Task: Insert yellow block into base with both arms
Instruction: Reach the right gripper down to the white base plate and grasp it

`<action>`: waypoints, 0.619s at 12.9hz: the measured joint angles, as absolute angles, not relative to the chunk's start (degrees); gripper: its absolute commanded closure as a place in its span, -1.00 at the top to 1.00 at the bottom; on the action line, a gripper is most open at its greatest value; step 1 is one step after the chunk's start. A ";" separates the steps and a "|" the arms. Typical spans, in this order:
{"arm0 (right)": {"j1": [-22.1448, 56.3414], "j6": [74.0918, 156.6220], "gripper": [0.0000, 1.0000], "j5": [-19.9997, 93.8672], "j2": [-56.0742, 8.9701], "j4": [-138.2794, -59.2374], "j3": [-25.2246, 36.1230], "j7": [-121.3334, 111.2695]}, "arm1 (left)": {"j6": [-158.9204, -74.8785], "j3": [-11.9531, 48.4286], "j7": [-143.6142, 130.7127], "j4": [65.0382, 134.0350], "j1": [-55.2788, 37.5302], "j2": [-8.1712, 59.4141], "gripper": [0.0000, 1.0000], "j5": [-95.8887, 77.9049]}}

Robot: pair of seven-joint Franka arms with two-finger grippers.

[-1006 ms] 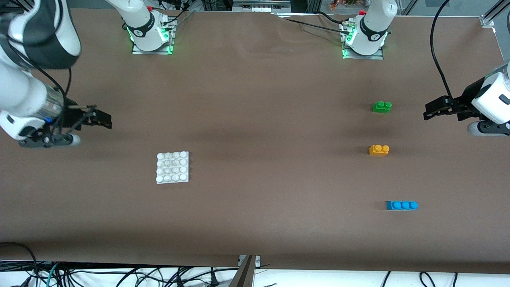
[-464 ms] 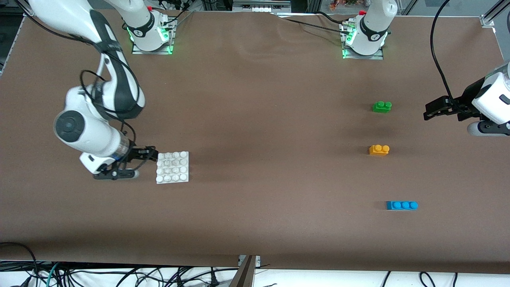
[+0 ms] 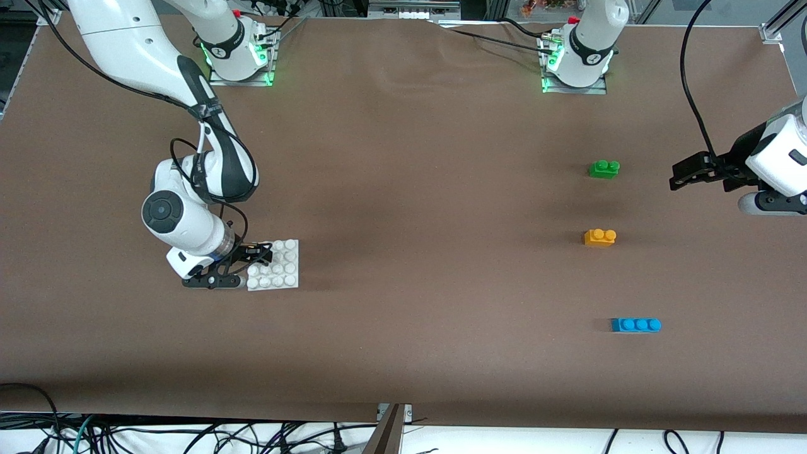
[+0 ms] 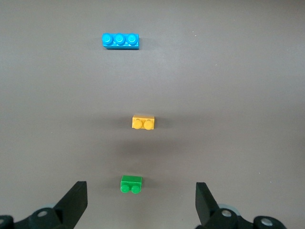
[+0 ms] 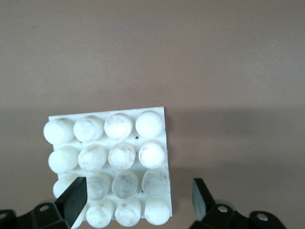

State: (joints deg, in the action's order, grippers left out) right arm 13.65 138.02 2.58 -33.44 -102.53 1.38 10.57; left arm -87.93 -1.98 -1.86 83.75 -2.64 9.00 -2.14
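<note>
The yellow block [image 3: 599, 237] lies on the brown table toward the left arm's end, between a green brick and a blue brick. It also shows in the left wrist view [image 4: 143, 123]. The white studded base [image 3: 285, 272] lies toward the right arm's end. My right gripper [image 3: 260, 253] is open and low over the base's edge. In the right wrist view the base [image 5: 110, 143] lies partly between the open fingers [image 5: 76, 194] of that gripper [image 5: 139, 195]. My left gripper [image 3: 681, 176] is open and empty, waiting over the table beside the green brick; it shows in its own view [image 4: 140, 205].
The green two-stud brick [image 3: 604, 169] [image 4: 131, 184] lies farther from the front camera than the yellow block. The blue three-stud brick [image 3: 635, 325] [image 4: 120, 41] lies nearer to it. Cables hang along the table's front edge.
My right arm has swung in from its end of the table and brought its open gripper down over the base's edge. The left arm and the bricks have not moved.
</note>
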 measured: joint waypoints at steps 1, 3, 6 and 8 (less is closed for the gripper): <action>13.65 138.88 0.94 2.59 -33.65 -102.82 1.38 10.62 | -87.93 -1.98 -1.86 83.75 -2.65 9.00 1.00 -2.14; 13.68 140.87 0.90 2.60 -34.34 -103.04 1.36 10.66 | -87.93 -1.97 -1.86 83.75 -2.65 9.00 1.00 -2.14; 13.72 143.65 0.85 2.61 -36.12 -103.10 1.35 10.69 | -87.93 -1.96 -1.86 83.75 -2.65 9.00 1.00 -2.14; 13.75 145.64 0.73 2.61 -37.42 -103.11 1.33 10.72 | -87.93 -1.96 -1.86 83.75 -2.65 9.00 1.00 -2.14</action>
